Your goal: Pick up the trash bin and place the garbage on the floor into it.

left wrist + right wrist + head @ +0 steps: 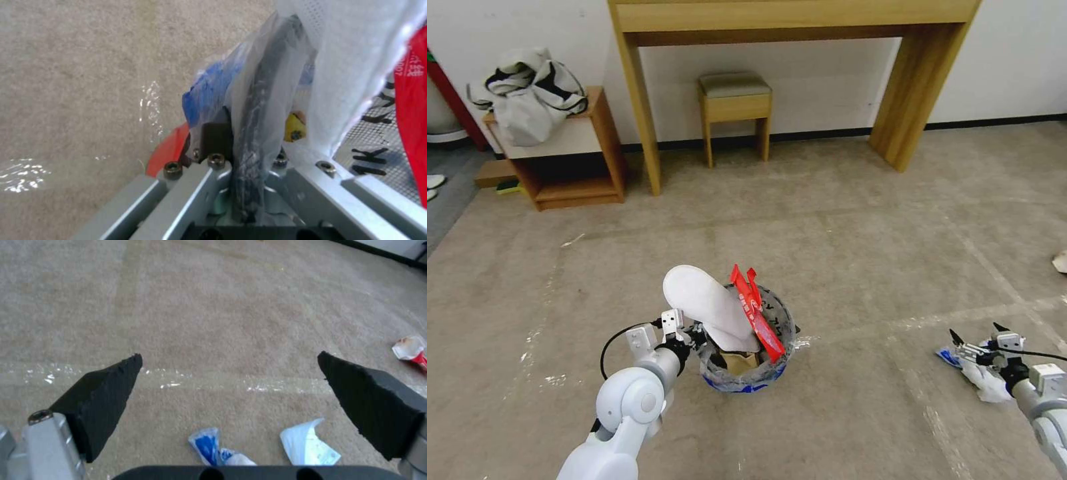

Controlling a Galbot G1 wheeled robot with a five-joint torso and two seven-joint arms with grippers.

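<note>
The left gripper (688,333) is clamped on the near-left rim of the trash bin (747,373), the dark rim seen wrapped in the clear liner, on which black "1K" is read in the left wrist view. A white slipper (707,307) and red wrapper (755,313) with white lettering are seen protruding from the bin, held above the carpet (840,220). The right gripper (979,337) is held with fingers (102,396) apart above white-blue crumpled papers (307,445); another scrap (410,349) is shown farther off in the right wrist view.
</note>
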